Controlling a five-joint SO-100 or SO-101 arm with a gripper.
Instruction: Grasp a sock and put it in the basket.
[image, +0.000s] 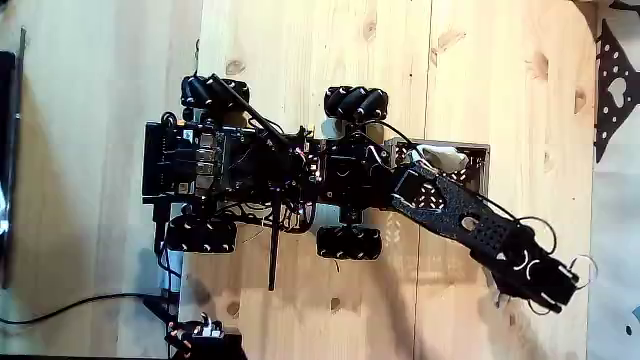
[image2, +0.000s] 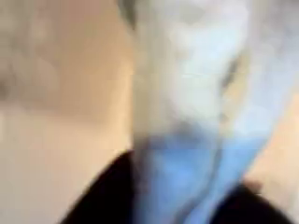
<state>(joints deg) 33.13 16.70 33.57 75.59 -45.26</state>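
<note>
While the sock (image2: 192, 103) is seen blurred close before the gripper (image: 545, 285), near the worktop's (image: 300, 60) right edge, its jaw state cannot be told.

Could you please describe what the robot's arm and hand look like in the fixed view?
The arm is black, a flat perforated link dotted with small holes, rising from a dark four-wheeled chassis. Thin dark cable loops run beside it. The hand is black too, with small white markings near its base.

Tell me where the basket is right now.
In the fixed view the basket sits right of the wheeled robot, against its front, partly under the arm. A white object lies at its back side.
</note>
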